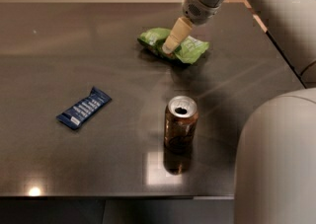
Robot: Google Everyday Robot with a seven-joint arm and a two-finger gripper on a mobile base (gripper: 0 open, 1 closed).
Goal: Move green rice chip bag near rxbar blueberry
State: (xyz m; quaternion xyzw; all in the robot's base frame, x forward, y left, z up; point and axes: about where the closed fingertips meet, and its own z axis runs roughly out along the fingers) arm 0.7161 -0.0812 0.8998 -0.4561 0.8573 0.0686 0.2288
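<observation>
The green rice chip bag (190,49) lies crumpled on the dark table, right of centre toward the far side. My gripper (169,49) reaches down from the upper right and its cream fingers (176,34) hover over the middle of the bag. The rxbar blueberry (84,108), a flat dark-blue wrapper with white text, lies at the left, well away from the bag.
A bronze drink can (180,122) stands upright in front of the bag, near the table's front. My arm's grey body (274,159) fills the lower right. The table's front edge (113,196) runs along the bottom, and its right edge is behind the arm.
</observation>
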